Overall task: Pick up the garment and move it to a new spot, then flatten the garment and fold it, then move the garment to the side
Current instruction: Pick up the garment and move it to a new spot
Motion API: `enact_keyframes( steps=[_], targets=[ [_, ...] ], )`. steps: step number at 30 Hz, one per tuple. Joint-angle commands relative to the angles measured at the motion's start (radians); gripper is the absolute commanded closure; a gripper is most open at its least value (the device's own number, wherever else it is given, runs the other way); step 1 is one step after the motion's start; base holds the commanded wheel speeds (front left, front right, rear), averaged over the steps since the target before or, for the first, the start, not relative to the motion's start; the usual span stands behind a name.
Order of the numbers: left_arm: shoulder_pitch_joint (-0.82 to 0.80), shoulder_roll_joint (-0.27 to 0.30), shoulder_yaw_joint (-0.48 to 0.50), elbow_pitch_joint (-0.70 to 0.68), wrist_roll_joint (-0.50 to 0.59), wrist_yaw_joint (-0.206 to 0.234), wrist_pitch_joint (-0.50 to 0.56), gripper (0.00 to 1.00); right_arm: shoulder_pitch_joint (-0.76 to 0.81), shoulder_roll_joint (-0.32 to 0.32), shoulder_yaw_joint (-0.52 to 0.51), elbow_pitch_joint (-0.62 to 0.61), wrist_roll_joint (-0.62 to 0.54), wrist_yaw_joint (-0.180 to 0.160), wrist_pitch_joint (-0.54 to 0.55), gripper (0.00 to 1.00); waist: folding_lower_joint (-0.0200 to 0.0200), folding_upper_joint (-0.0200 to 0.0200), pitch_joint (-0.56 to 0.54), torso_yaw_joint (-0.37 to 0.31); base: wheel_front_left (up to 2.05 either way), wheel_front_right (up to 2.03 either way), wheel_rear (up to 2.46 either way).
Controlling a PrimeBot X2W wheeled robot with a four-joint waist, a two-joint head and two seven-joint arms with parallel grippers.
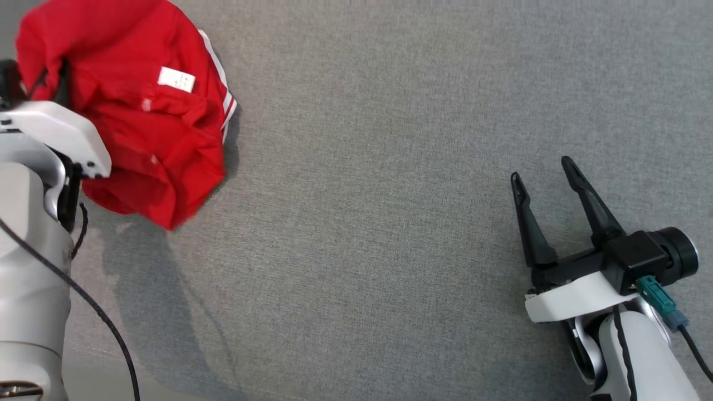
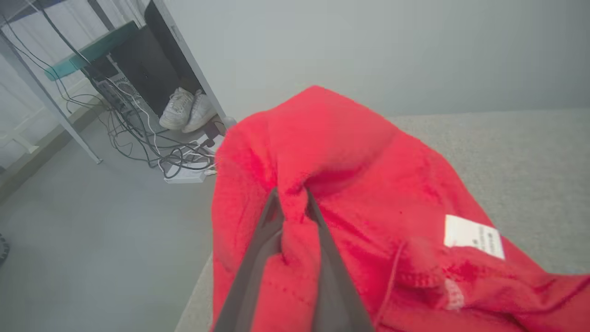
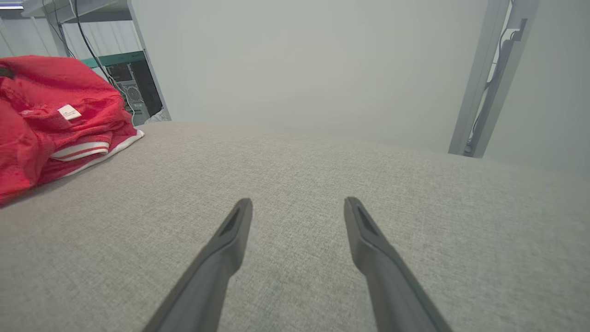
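garment (image 1: 156,139): red, is lying bunched at the far left part of the grey desk (image 1: 390,167), its white label (image 1: 176,79) facing up.
left gripper (image 2: 291,200): its jaws are clamping on a fold of the garment.
right gripper (image 1: 543,170): is hovering over bare desk, well apart from the garment, jaws standing apart.

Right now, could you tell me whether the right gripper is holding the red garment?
No: in the right wrist view the right gripper has its fingers spread over the grey surface, apart from the red garment.
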Motion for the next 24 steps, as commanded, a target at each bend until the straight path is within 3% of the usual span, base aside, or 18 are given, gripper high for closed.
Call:
enact_keyframes(
  steps=[1,6,13,18,24],
  targets=[
    [-0.022,0.005,0.007,-0.013,-0.009,0.001,-0.025,1.0,0.003,-0.003,-0.001,0.005,0.005,0.0,-0.001,0.0,0.0,0.0,-0.021,0.005,0.0,0.0,0.0],
    [-0.033,0.003,0.047,-0.108,-0.056,-0.012,-0.112,1.0,0.018,-0.001,0.006,0.02,0.03,0.0,-0.001,0.0,0.0,0.0,-0.091,0.009,0.0,0.0,0.0],
    [-0.013,-0.005,0.095,-0.384,-0.095,-0.013,-0.13,1.0,0.031,0.0,0.024,0.027,0.094,0.0,-0.001,0.0,0.0,0.0,-0.182,-0.01,0.0,0.0,0.0],
    [0.032,-0.057,0.087,-0.617,-0.14,-0.04,-0.128,1.0,0.042,-0.001,0.024,0.027,0.127,0.0,-0.001,0.0,0.0,0.0,-0.223,-0.046,0.0,0.0,0.0],
    [0.088,-0.124,0.023,-0.774,-0.164,-0.042,-0.037,1.0,0.032,-0.001,0.017,0.019,0.155,0.0,-0.001,0.0,0.0,0.0,-0.245,-0.138,0.0,0.0,0.0]
  ],
)
